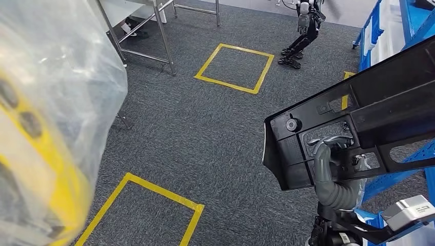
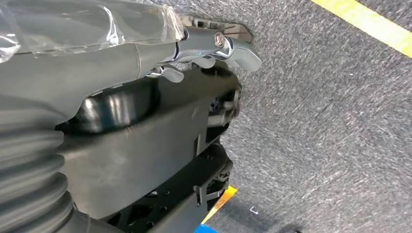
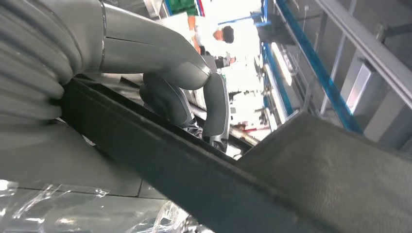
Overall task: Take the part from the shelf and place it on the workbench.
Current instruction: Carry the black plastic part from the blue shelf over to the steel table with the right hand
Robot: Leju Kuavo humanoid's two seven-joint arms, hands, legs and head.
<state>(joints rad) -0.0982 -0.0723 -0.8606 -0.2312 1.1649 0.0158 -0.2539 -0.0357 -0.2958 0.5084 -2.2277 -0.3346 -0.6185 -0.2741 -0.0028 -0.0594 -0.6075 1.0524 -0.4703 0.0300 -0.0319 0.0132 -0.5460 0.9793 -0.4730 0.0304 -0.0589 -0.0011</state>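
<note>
The part [image 1: 359,118] is a large black plastic panel with cut-outs, held up at the right of the head view, above the carpet. My right hand [image 1: 328,164] reaches through one cut-out, its fingers curled around a bar of the panel. Close up, the same hand [image 3: 194,97] hooks its grey fingers over the panel's edge [image 3: 194,179]. Something yellow, wrapped in clear plastic, blurs the left side. My left hand [image 2: 214,46] points down at the floor. A dark panel [image 2: 145,150] lies against it, and I cannot tell whether the hand grips it.
Grey carpet carries yellow taped squares, one near [image 1: 149,205] and one far [image 1: 236,66]. A metal-legged bench [image 1: 149,31] stands at the back left. Blue shelving [image 1: 390,25] runs along the right. Another humanoid robot [image 1: 305,31] stands at the back.
</note>
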